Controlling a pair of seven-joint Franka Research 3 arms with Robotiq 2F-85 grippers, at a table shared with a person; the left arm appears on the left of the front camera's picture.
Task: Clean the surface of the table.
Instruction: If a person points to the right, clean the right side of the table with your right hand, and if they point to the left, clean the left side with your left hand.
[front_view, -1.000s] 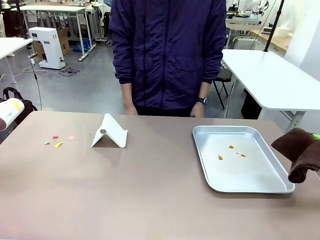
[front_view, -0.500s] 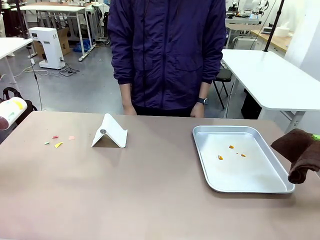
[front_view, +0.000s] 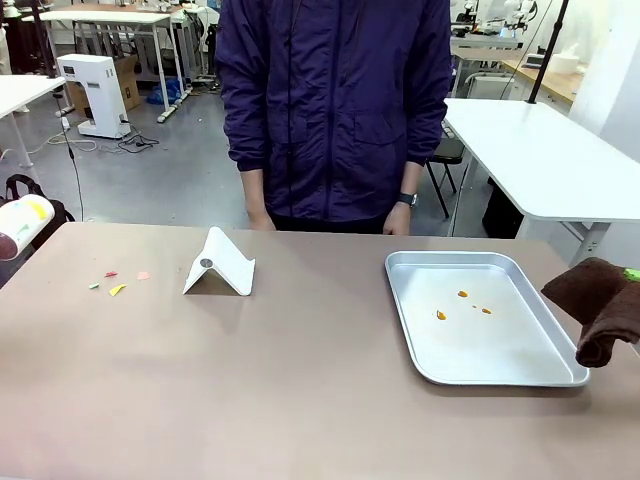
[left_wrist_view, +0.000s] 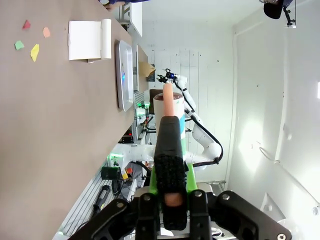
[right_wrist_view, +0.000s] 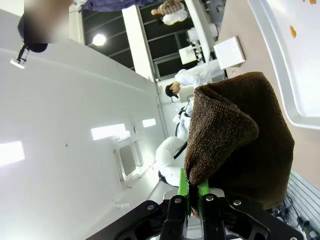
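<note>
Brown cloth (front_view: 603, 305): clamped between the green pads of the right tool (right_wrist_view: 194, 194) and hung in the air at the right edge of the surface, just beside the tray; it is judged to be held ready for wiping.
Left tool (left_wrist_view: 170, 202): closed on a dark bristly bar (left_wrist_view: 169, 150) with a pinkish end, held off to the left of the surface; what kind of cleaning piece it is cannot be told.
Surface (front_view: 300, 400): a brownish-tan top is seen spread across the front view, most of it bare.
Scraps (front_view: 117, 289): a few coloured bits are scattered near the far left, well apart from the cloth; they are judged to be the dirt to be cleared.
White stand (front_view: 220, 265): folded like a tent, set between the scraps and the tray.
Tray (front_view: 505, 381): silver, placed at the right, with orange crumbs (front_view: 441, 315) inside; it is taken to be the collecting place.
Person (front_view: 335, 100): stood at the far edge, hands lowered, nothing held.
Open room: a broad bare band is left along the near half. The stand and the tray rim would need to be skirted, and the scraps, so close to the left edge, could be knocked off.
</note>
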